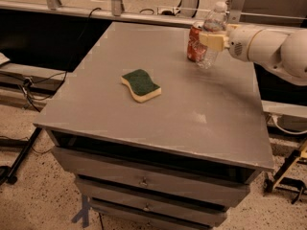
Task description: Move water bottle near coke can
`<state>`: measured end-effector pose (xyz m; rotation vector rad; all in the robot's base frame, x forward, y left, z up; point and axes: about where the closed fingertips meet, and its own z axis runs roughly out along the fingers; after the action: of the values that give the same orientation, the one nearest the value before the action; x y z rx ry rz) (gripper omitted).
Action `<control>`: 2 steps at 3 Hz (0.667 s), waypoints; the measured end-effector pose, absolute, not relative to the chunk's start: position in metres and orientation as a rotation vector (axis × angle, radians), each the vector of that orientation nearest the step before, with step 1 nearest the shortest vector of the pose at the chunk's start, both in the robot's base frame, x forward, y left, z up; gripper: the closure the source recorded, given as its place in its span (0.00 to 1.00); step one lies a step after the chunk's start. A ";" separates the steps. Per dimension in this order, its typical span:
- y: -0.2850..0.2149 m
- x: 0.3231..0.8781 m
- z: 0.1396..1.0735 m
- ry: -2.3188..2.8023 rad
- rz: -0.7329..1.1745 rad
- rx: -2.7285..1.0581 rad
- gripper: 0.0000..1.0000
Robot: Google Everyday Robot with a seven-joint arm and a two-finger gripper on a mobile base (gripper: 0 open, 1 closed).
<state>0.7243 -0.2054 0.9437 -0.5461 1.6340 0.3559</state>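
Observation:
The water bottle (214, 24), clear with a white cap, stands upright at the far right of the grey table (158, 123). The red coke can (194, 43) stands just left of it, almost touching. My gripper (213, 40) reaches in from the right on a white arm and is opening around the bottle's middle. Its cream fingers (211, 40) cover the label band. The bottle's base is at or just above the table top; I cannot tell which.
A green-and-yellow sponge (141, 85) lies near the table's middle. The table has drawers (144, 181) below its front edge. A rail with metal posts (115, 1) runs behind the table. Black stands and cables are on the floor at both sides.

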 end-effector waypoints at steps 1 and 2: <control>-0.207 0.726 0.937 1.617 0.346 -0.567 0.35; -0.208 0.728 0.932 1.622 0.342 -0.585 0.12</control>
<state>0.7281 -0.2084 0.9318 -0.5853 1.6217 0.3418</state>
